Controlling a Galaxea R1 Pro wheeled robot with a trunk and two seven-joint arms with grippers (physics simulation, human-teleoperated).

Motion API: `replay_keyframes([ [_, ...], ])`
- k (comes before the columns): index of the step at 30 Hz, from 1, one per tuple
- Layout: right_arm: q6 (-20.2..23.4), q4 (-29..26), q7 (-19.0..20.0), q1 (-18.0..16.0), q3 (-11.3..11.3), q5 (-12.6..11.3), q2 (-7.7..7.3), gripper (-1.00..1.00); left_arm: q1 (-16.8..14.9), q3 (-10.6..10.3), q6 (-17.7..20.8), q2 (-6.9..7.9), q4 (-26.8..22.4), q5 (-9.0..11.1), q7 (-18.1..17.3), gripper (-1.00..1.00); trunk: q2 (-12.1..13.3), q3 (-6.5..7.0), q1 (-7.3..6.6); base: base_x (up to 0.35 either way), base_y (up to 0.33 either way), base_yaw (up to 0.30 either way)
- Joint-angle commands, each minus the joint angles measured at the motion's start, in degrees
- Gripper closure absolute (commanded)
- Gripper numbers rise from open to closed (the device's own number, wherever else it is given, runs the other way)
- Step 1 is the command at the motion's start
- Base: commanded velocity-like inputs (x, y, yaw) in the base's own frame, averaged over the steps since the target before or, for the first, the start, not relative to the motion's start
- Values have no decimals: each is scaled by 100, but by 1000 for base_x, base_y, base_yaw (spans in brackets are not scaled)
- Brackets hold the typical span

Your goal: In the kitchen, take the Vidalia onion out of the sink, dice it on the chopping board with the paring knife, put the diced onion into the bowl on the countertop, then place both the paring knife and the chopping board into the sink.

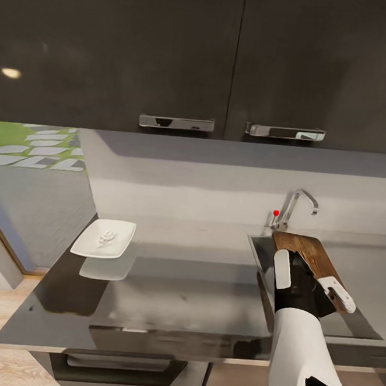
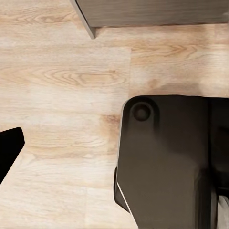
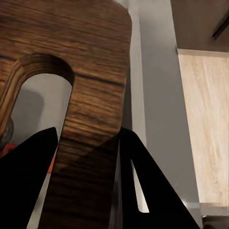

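Note:
My right gripper [image 1: 316,291] is shut on the chopping board [image 1: 305,252], a brown wooden board held tilted over the sink [image 1: 262,255]. In the right wrist view the board [image 3: 90,95] sits between the black fingers [image 3: 143,191], held by the strip beside its slot-shaped handle hole. The white square bowl [image 1: 104,239] stands at the left end of the grey countertop [image 1: 189,298] with the diced onion [image 1: 106,237] inside. What is likely the paring knife shows red in the sink beneath the board. In the left wrist view one black fingertip [image 2: 9,148] hangs over the wooden floor.
The chrome tap [image 1: 297,203] with its red knob [image 1: 276,212] rises just behind the board. Dark wall cabinets [image 1: 181,57] hang above the counter. My dark base [image 2: 167,162] rests on the light wood floor [image 2: 62,81].

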Motion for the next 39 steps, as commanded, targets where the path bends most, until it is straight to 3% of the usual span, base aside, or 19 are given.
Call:
replay_keyframes([
  [1,59,7,-15,-7,-9,-4,4,100,-1,-49,-15,6,-7,59,26,-100,-13,-21,4,7,0,0],
  [21,32,223,155,0,-10,27,4,100,-1,-49,-15,6,-3,59,27,-100,-13,-204,4,9,-113,0],
  [25,27,520,162,0,-10,19,4,100,-1,-49,-15,6,-3,59,29,-100,-13,-241,4,89,-182,0],
  [39,23,805,354,0,-10,20,4,100,-1,-49,-15,6,-3,61,27,-100,-13,-370,4,8,-16,0],
])
